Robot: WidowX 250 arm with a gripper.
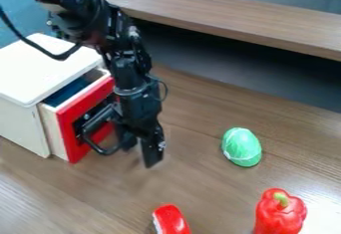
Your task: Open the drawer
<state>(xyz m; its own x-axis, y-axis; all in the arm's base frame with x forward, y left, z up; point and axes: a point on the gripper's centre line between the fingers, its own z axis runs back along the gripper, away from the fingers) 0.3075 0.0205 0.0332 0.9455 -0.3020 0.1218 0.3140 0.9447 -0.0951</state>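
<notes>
The gripper (139, 150) hangs just to the right of the drawer's black handle (90, 140), low over the table, its two fingers apart. The left finger is close to the handle; whether they touch I cannot tell. The drawer (72, 130) has a red front and stands partly out of the white cabinet (21, 117), with a strip of its dark blue inside showing. Part of the red front and the handle's right end are hidden behind the gripper.
A green egg-shaped object (242, 147) lies on the wooden table (200, 178) to the right. Nearer the front are a red pepper (279, 212) and a red and white object (171, 220). A raised wooden ledge (226, 19) runs along the back.
</notes>
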